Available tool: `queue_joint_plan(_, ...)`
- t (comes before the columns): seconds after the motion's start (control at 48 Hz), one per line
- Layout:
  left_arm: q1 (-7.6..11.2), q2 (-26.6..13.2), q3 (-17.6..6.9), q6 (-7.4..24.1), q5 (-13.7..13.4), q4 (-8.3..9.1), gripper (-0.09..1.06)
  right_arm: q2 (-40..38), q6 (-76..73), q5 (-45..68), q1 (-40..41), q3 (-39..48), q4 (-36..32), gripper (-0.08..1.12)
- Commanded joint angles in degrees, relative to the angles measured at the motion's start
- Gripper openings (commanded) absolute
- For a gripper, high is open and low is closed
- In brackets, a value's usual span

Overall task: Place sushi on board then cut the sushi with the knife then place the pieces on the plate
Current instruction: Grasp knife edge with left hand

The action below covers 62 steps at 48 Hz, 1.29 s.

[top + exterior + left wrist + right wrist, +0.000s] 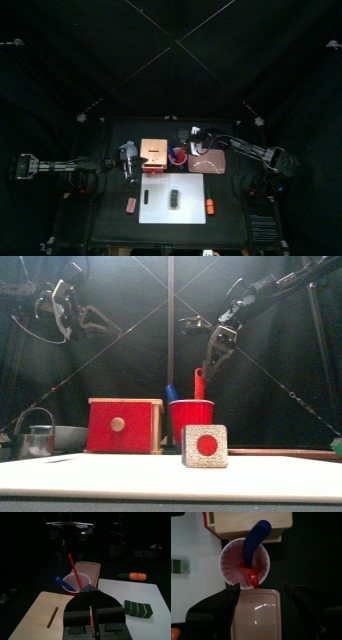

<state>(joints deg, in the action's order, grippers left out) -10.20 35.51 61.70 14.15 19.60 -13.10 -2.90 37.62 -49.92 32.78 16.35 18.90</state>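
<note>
Black curtains back the table, where the sushi (pixel 174 197) already lies mid-board (pixel 194 185), uncut. Beyond the board's back edge, the right gripper (pixel 261 591), jaws apart, hovers over the red knife (pixel 250 576) in the cup (pixel 181 156). The left gripper (pixel 91 593), jaws together, hangs beside the box (pixel 152 150). Cutting and loading the tray (pixel 210 166) remain.

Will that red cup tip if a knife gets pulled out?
Possibly: the red cup looks light, and the red knife and blue knife lean against its rim, so a sideways tug might tip it. A straight lift seems safer.
</note>
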Motion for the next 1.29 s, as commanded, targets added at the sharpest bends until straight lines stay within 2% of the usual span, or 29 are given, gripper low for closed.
queue_joint_plan(0.021, -0.7, 0.09, -0.53, 0.09, 0.53, -0.09, 0.2, 1.85, 0.62, -2.72, -0.44, -4.31, 0.62, 0.98)
queue_joint_plan(0.333, -1.58, 0.7, 1.05, 0.18, 0.44, -0.53, 0.2, 6.24, 0.18, -7.12, -2.37, -9.4, -0.7, 0.95)
queue_joint_plan(0.667, -1.93, 2.2, 2.2, 0.0, 0.35, -0.53, 0.2, 8.53, -2.46, -13.36, -3.08, -12.39, -3.08, 0.65)
queue_joint_plan(0.854, -1.93, 2.2, 2.37, 0.0, 0.35, -0.62, 0.2, 9.23, -4.13, -14.24, -3.87, -12.92, -7.82, 0.63)
queue_joint_plan(1.083, -1.93, 2.2, 2.55, 0.0, 0.44, -0.53, 0.2, 9.23, -4.13, -15.03, -4.22, -14.77, -7.56, 0.63)
queue_joint_plan(1.292, -1.93, 2.2, 2.9, 0.0, 0.44, -1.76, 0.2, 10.02, -4.22, -17.14, -4.83, -16.61, -7.56, 0.63)
